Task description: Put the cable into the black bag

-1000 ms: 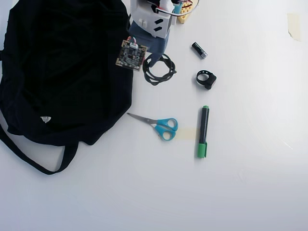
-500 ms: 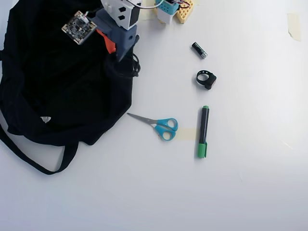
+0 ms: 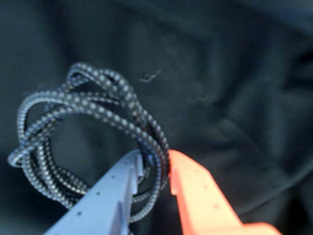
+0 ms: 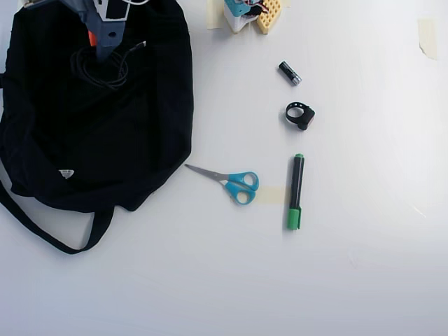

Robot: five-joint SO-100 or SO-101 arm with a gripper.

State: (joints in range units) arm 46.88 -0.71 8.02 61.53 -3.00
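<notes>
Cable over the bag
My gripper (image 3: 155, 164) pinches the coiled cable (image 4: 98, 68), short end pointing upper right, over the black bag (image 4: 133, 133), upper left overhead.

In the overhead view, the large soft black fabric bag (image 4: 98, 126) fills the white counter's (image 4: 350, 280) left, the coiled thin black cable (image 4: 98, 70) above it, blue-handled scissors (image 4: 231, 182) just right.

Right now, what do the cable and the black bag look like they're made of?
The cable, held in the pincer: likely a braided fabric sleeve, since a pale dotted weave runs along every loop; matte. The black bag: soft woven cloth, apparently cotton or canvas, given its loose folds, lint specks and no shine.
</notes>
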